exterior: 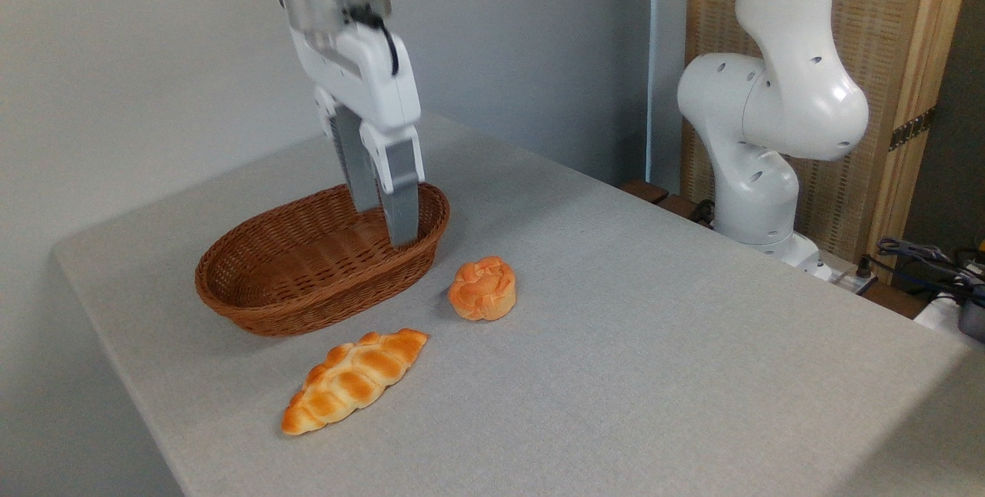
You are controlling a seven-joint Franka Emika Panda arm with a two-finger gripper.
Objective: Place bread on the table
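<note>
Near the middle of the table point(692, 374), the bread point(482, 288) sits upright on the grey cloth-like surface, a small round orange-golden bun with a knotted, swirled top. It lies just off the basket point(308, 281) at about four o'clock from the wicker rim, apart from it, and at roughly one o'clock from the long braided loaf point(354, 378), which rests nearer the front edge. So the bun appears already to be where the task wants it, out of the basket and on the table. The gripper point(382, 208) hangs above the far end of the basket, at about eleven o'clock from the bun, its two grey fingers pointing down toward the basket's inside; they stand wide open with nothing between them, though they look closer together from this angle. It holds nothing. As to handling, the bun looks light and probably soft or foam-like, with a matte skin that should not slip much; it seems unlikely to break, though a hard squeeze might dent it. If it had to be taken up again, the best hold would likely be across its straight sides, low around the waist, with the fingers coming from above, since the ridged crown offers an uneven seat.
</note>
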